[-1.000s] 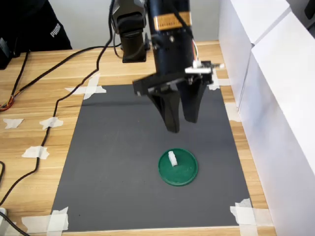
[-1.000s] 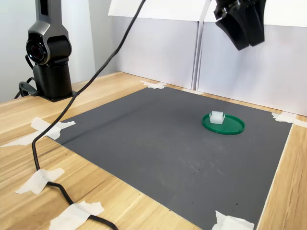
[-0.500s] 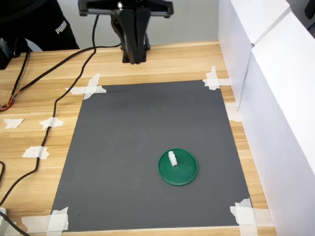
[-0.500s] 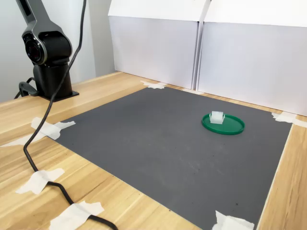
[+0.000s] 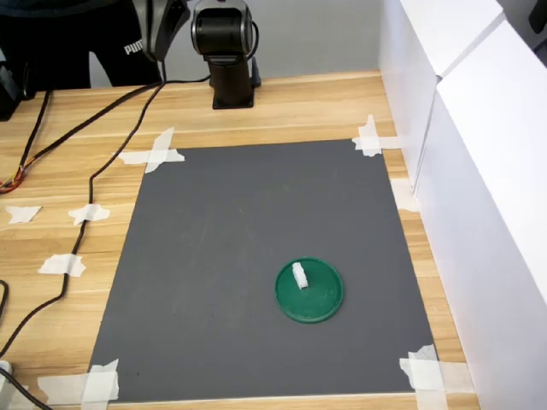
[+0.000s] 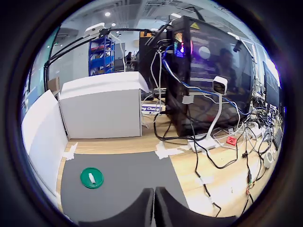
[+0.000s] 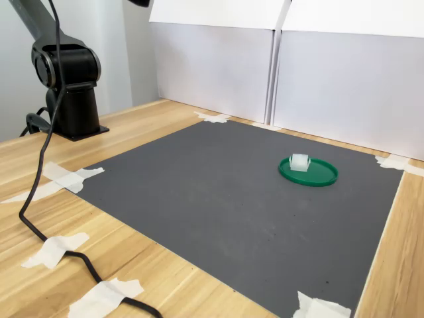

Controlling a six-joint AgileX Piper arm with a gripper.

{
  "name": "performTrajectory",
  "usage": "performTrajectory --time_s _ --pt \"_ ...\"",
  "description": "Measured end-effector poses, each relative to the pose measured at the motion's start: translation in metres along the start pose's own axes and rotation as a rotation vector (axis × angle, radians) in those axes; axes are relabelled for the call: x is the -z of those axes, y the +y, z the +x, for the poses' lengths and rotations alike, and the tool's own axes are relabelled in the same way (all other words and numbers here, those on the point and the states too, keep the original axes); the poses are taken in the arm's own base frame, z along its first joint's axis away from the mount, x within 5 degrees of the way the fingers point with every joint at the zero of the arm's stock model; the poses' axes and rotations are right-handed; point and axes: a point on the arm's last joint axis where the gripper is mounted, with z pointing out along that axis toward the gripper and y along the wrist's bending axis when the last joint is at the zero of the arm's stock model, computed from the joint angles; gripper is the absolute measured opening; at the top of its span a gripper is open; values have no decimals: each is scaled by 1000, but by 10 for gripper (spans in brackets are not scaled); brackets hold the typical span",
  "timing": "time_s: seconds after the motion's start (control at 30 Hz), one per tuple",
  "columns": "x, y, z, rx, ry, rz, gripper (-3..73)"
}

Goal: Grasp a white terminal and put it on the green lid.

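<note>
The green lid [image 5: 309,290] [image 7: 308,171] lies flat on the grey mat, toward the first exterior view's lower right. The white terminal [image 5: 300,275] [image 7: 300,162] stands on it, near its rim. The wrist view looks down from high up: lid [image 6: 91,178] and terminal [image 6: 92,178] appear small and far below. My gripper [image 6: 154,205] shows in the wrist view and at the top of the first exterior view, its two dark fingertips pressed together with nothing between them. It is far from the lid. The second exterior view doesn't show the gripper's fingers.
The arm's black base [image 5: 226,55] [image 7: 66,79] stands on the wooden table behind the grey mat [image 5: 256,256]. White boards [image 5: 470,154] wall one side. Black cables [image 5: 94,179] cross the table, and tape pieces [image 5: 154,154] hold the mat's corners. A person in black [image 5: 77,43] is behind.
The arm has swung up and back off the mat; the gripper's fingers have left the second exterior view. The terminal and the lid have stayed put.
</note>
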Motion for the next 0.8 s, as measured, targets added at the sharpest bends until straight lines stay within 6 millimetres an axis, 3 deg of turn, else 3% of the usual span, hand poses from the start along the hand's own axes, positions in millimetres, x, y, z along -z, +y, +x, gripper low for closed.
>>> performTrajectory --time_s 0.4,0.8 --pt "23 0 91 -8 -16 4 -16" --pt "20 0 133 -9 -30 3 -16"
